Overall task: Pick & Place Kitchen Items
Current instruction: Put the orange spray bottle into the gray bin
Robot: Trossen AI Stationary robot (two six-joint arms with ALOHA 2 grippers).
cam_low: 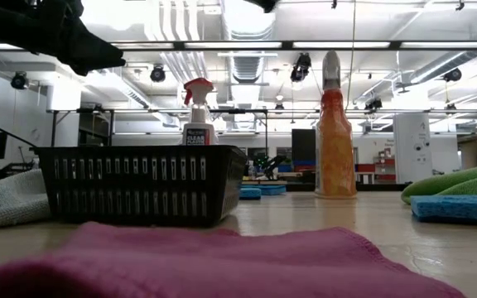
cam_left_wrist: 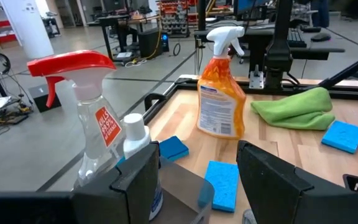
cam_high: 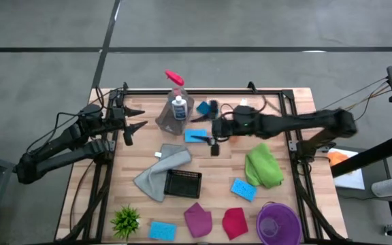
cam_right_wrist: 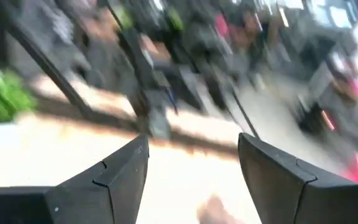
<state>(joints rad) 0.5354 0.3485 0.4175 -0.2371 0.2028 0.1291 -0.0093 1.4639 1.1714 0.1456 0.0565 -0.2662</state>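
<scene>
Right gripper [cam_high: 214, 134] is partly open and empty over the blue sponge [cam_high: 196, 136] near the table's [cam_high: 288, 170] far edge. The left gripper [cam_high: 136, 117], also open and empty, waits at the left edge. Risk, I'd guess: that arm swinging could tip the clear spray bottle [cam_high: 176, 102] just beside it.

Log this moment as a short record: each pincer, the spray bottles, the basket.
left pincer: open, at the table's left edge, empty
right pincer: open, over the table's middle, empty
clear spray bottle: standing at the back
orange spray bottle: standing upright
black basket: on the table beside the grey cloth
</scene>
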